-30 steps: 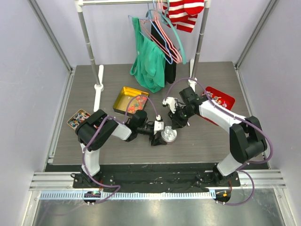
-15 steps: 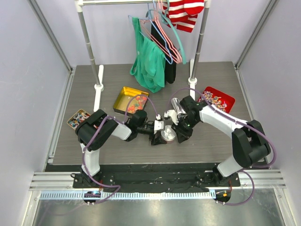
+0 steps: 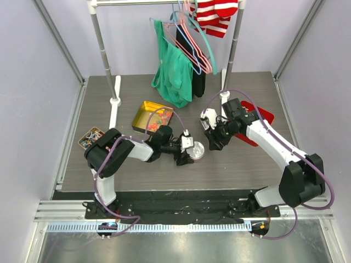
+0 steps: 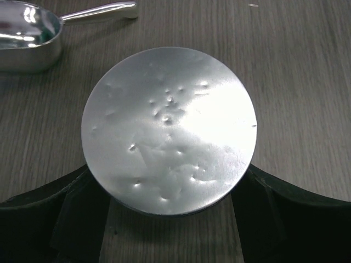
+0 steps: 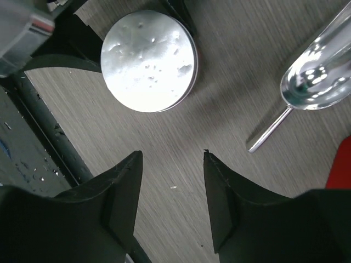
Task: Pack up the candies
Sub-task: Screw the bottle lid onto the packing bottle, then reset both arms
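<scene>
The candies (image 3: 159,121), tiny bright pieces, lie in a gold tin (image 3: 143,111) left of centre. A round silver tin (image 3: 196,149) with a dented lid (image 4: 169,129) stands on the table. My left gripper (image 3: 185,151) is shut on it, one finger against each side of its near half (image 4: 170,178). My right gripper (image 3: 214,142) hovers to the tin's right, open, with only bare table between its fingers (image 5: 172,159). In the right wrist view the tin (image 5: 148,60) sits beyond the fingertips. A silver scoop (image 3: 208,116) lies empty nearby (image 5: 315,71).
A red tray (image 3: 262,116) sits behind my right arm, its edge (image 5: 344,164) near the gripper. A small tin of wrapped sweets (image 3: 90,137) is at the far left. A clothes rack with a green garment (image 3: 174,71) stands at the back.
Half a second ago my right gripper was lower and nearer the silver tin, shut. It has since opened and drawn back up and to the right. The left gripper still grips the tin.
</scene>
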Available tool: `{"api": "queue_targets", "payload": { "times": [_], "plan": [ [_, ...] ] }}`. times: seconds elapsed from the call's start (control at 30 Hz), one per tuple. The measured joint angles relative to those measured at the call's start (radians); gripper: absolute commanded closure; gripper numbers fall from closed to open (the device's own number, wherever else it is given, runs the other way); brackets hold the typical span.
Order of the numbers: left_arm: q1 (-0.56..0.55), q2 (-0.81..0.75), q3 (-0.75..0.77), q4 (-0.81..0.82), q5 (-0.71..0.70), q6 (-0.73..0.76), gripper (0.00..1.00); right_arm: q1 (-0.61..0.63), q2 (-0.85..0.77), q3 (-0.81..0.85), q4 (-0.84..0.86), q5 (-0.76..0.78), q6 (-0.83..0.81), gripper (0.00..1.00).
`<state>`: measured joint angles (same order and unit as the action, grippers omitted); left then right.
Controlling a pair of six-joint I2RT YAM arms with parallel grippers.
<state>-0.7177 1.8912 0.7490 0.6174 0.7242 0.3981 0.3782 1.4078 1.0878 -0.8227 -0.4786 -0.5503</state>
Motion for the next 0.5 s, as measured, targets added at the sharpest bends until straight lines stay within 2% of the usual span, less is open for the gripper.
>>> {"api": "queue_targets", "payload": {
  "times": [0.1,0.13,0.17,0.33,0.4,0.43,0.5],
  "plan": [
    [0.000,-0.007,0.026,-0.053,-0.053,0.002,0.63,-0.001,-0.014,0.000,0.021,0.002,0.010,0.40],
    [0.000,-0.012,0.032,-0.070,-0.074,0.003,0.58,-0.002,-0.016,-0.001,0.030,0.003,0.013,0.38],
    [0.000,-0.019,0.034,-0.084,-0.091,0.004,0.48,-0.002,-0.018,-0.002,0.037,0.003,0.015,0.37],
    [0.000,-0.051,0.034,-0.147,-0.145,0.008,0.30,-0.003,-0.032,-0.005,0.066,0.002,0.030,0.32],
    [0.000,-0.058,0.038,-0.167,-0.156,0.012,0.07,-0.003,-0.039,-0.008,0.071,0.002,0.031,0.32],
    [0.000,-0.061,0.040,-0.179,-0.160,0.016,0.01,-0.003,-0.043,-0.011,0.075,0.002,0.031,0.31],
    [0.000,-0.068,0.043,-0.208,-0.175,0.026,0.00,-0.003,-0.052,-0.020,0.079,0.002,0.031,0.31]
  ]
}}
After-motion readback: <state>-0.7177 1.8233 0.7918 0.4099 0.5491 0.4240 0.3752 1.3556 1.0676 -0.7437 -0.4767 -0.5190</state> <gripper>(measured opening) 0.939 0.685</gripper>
